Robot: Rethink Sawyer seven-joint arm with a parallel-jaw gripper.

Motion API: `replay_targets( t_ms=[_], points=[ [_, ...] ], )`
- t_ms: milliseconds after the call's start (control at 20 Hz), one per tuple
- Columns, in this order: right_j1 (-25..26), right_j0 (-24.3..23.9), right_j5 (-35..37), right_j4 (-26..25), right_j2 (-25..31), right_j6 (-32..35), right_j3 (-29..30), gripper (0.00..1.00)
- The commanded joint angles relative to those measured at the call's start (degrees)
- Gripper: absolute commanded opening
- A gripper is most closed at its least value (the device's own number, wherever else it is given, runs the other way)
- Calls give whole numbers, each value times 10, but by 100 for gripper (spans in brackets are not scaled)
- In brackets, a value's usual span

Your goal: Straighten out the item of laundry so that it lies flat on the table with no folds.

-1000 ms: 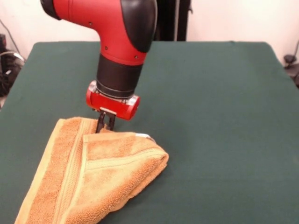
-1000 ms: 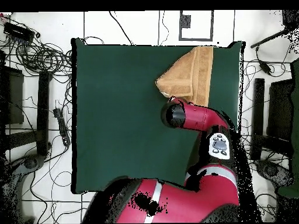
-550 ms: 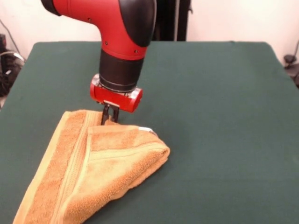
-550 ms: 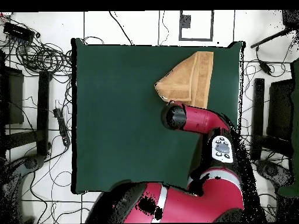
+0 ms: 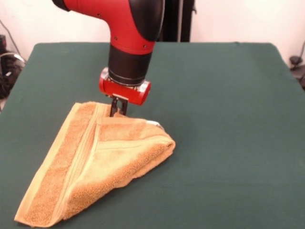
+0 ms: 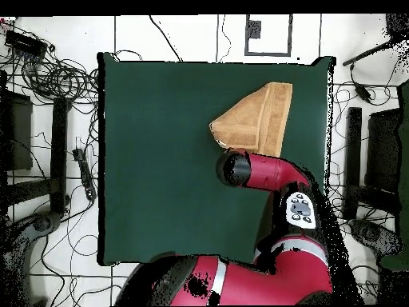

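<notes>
The item of laundry (image 5: 105, 157) is a golden-orange towel folded over itself into a rough triangle, lying on the left part of the green table (image 5: 228, 95). A paler band runs along its left edge, and a small white tag (image 5: 153, 124) shows at its far right corner. My gripper (image 5: 118, 109) hangs from the red arm and is shut on the towel's far edge where the fold begins. In the overhead view the laundry (image 6: 256, 120) lies near the table's (image 6: 160, 160) top right, and the arm's wrist hides the gripper.
The towel's near corner lies close to the table's front edge (image 5: 143, 226). Cables (image 6: 48, 72) and stands lie on the floor around the table. Green cloth stretches wide to the right of the towel in the front view.
The gripper has moved away from the front edge and slightly right, dragging the towel along. The towel's near corner, earlier cut off at the picture's bottom, now shows.
</notes>
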Motion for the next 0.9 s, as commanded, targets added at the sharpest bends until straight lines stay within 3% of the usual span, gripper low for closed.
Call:
replay_targets(
  t_ms=[50, 350, 650, 900],
  points=[
    [23, 10, 11, -28, 75, 22, 111, 0],
    [11, 1, 12, -36, 83, 21, 131, 0],
    [11, 39, 2, -75, 39, 21, 113, 0],
    [6, 18, -12, -98, 52, 18, 129, 0]
  ],
)
